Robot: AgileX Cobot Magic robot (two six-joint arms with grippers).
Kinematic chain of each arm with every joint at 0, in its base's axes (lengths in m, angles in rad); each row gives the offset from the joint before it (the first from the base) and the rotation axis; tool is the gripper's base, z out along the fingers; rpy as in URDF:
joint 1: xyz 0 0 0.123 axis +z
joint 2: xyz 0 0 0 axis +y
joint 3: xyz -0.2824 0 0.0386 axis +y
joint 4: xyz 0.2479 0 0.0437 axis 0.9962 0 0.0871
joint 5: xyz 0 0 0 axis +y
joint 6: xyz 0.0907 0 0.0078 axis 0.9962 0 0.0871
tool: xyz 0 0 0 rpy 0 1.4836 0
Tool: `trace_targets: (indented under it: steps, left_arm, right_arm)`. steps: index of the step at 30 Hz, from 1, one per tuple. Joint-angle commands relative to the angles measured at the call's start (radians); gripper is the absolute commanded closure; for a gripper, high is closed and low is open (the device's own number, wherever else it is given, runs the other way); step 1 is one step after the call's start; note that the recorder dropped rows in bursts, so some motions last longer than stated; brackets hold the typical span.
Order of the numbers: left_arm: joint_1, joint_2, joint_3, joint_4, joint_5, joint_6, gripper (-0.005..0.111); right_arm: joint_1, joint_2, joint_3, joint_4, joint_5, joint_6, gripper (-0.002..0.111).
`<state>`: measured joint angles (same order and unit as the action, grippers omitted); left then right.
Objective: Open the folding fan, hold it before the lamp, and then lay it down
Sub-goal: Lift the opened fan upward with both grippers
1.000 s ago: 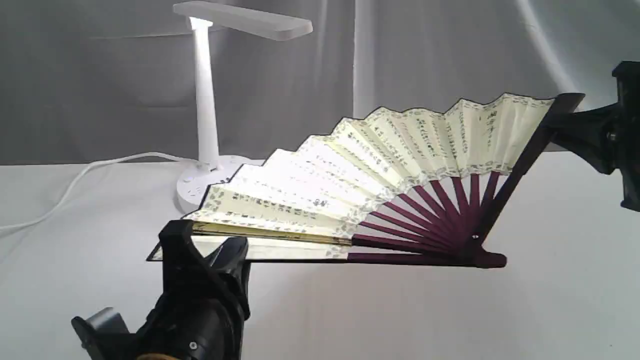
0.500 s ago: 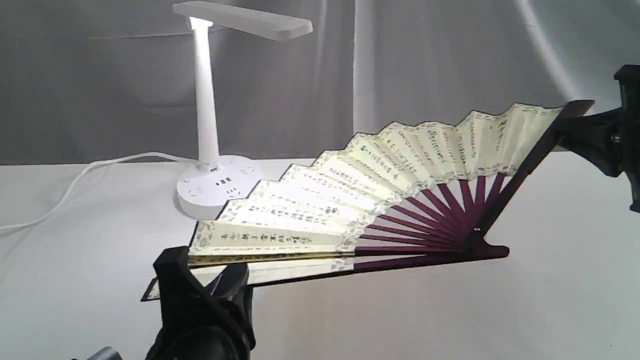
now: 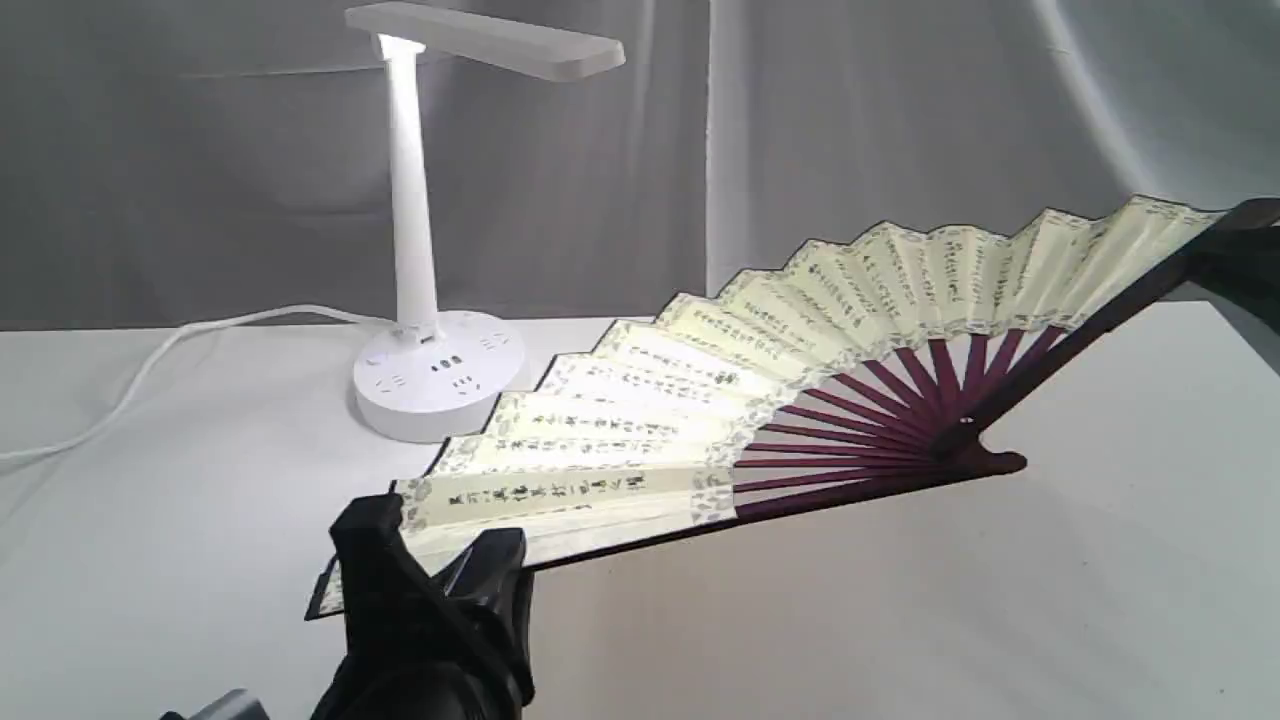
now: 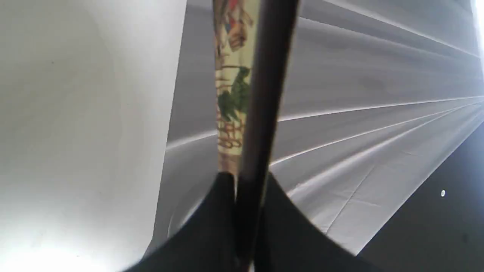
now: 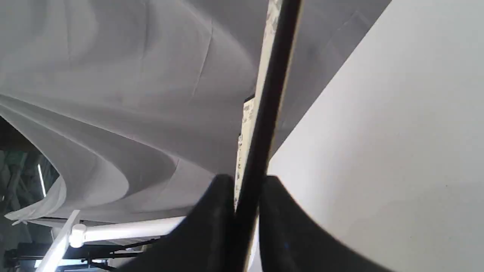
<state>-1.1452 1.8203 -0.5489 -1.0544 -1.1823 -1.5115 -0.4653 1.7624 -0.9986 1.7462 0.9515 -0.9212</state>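
Your left gripper (image 3: pixel 440 560) and right gripper (image 5: pixel 245 181) each clamp one end of the spread folding fan (image 3: pixel 760 360), which hangs above the surface (image 3: pixel 1100 600), near-right of the lamp (image 3: pixel 410 200); pulling them wider apart could tear its paper.

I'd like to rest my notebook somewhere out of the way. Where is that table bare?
Bare table shows in front of the folding fan, to the right of the left hand, and at the far left, in front of the white cord. The middle is crowded: the fan spans it, with the lamp base close behind.
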Motion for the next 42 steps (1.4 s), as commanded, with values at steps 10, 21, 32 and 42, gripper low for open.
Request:
trace_targets:
  steps: [10,21,32,42]
  left_arm:
    - [0.007,-0.076,-0.004,-0.1,-0.039,0.009,0.107]
    - [0.019,-0.113,-0.004,-0.117,-0.039,0.032,0.107]
    - [0.175,-0.118,-0.004,0.105,-0.039,0.028,0.107]
    - [0.295,-0.145,-0.004,0.225,-0.039,-0.056,0.107]
  right_arm:
    - [-0.014,-0.012,0.002,-0.002,-0.006,-0.02,0.108]
    - [-0.009,-0.012,-0.028,-0.002,0.029,0.017,0.108]
    - [0.114,-0.012,-0.092,-0.002,0.016,0.027,0.108]
    - [0.177,-0.012,-0.25,-0.002,-0.013,0.083,0.108]
